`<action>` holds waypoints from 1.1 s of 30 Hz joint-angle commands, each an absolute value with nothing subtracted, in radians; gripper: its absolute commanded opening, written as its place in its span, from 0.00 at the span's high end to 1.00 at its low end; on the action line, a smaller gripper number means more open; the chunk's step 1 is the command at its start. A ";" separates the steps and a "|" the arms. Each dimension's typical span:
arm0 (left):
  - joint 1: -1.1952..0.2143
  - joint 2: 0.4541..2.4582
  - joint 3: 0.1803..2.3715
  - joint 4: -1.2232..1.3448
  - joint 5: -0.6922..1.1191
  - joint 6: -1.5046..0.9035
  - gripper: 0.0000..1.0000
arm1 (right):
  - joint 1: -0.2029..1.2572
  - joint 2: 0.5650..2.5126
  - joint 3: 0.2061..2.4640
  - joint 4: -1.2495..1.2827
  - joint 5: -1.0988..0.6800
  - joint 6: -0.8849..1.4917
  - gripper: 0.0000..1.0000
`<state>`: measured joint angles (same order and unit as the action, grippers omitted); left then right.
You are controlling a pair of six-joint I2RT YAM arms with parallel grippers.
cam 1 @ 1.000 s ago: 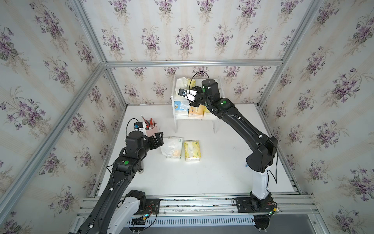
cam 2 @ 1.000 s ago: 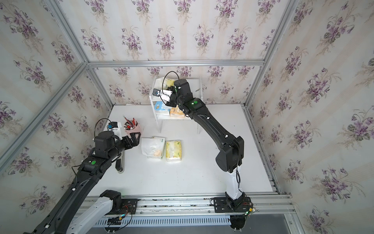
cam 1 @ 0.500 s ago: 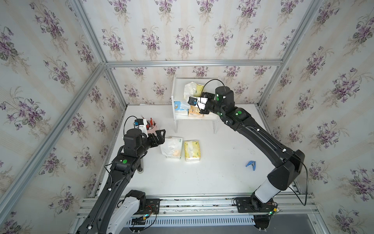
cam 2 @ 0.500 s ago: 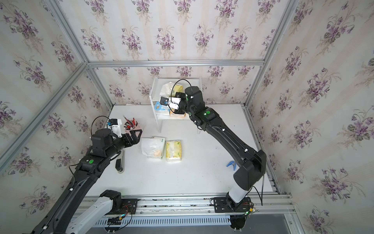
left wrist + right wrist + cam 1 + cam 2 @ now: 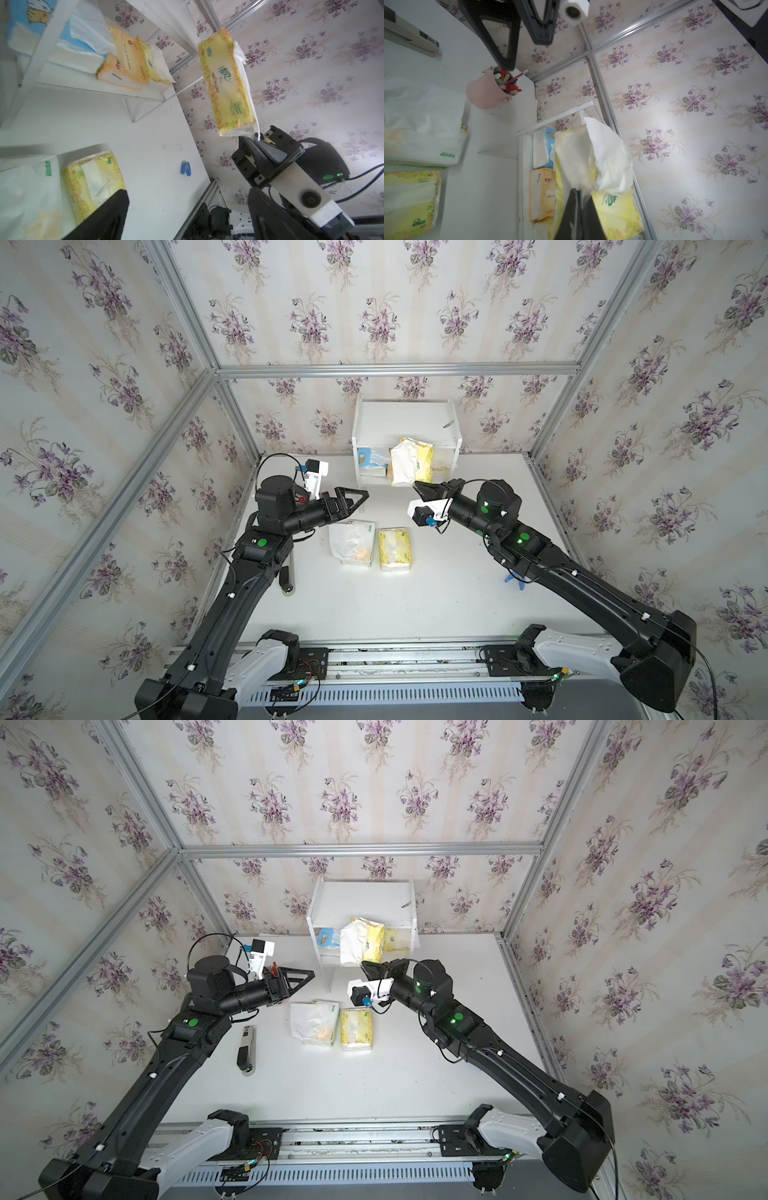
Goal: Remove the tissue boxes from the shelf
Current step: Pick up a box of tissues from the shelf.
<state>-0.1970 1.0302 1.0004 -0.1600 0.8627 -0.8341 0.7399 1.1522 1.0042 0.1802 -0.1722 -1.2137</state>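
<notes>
Aloft before the shelf point(image 5: 405, 423), a pale yellow tissue pack point(image 5: 411, 462) hangs pinched by one end in our right gripper point(image 5: 417, 485), jaws clamped tight. Our left gripper point(image 5: 362, 497) hovers wide open and empty near the white pack point(image 5: 352, 541) and the yellow pack point(image 5: 395, 547), which lie side by side on the table point(image 5: 436, 605). We see a blue-and-white pack point(image 5: 368, 458), an orange pack point(image 5: 122, 68) and another yellow one point(image 5: 395, 938) inside the shelf.

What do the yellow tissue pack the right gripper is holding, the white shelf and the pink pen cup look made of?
Yellow tissue pack in the right gripper: thin glossy plastic film, going by its sheen and crumpled end, with white paper tissue poking out. Shelf: flat matte white boards, probably painted or laminated wood. Pink pen cup: smooth matte wall, likely moulded plastic.
</notes>
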 commanded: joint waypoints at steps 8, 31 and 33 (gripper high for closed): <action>-0.220 1.075 1.008 0.026 0.986 -0.942 0.07 | 0.826 1.098 0.944 0.294 -0.176 -1.302 1.00; -0.261 1.118 1.040 0.105 0.989 -0.941 0.04 | 0.912 1.081 0.940 0.258 -0.134 -1.338 1.00; -0.261 1.118 1.040 0.112 0.988 -0.945 0.04 | 0.912 1.084 0.937 0.257 -0.131 -1.341 1.00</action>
<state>-0.2604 1.1183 1.0306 0.0624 0.9798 -0.9340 0.9096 1.0809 0.9405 0.2394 -0.1421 -1.3346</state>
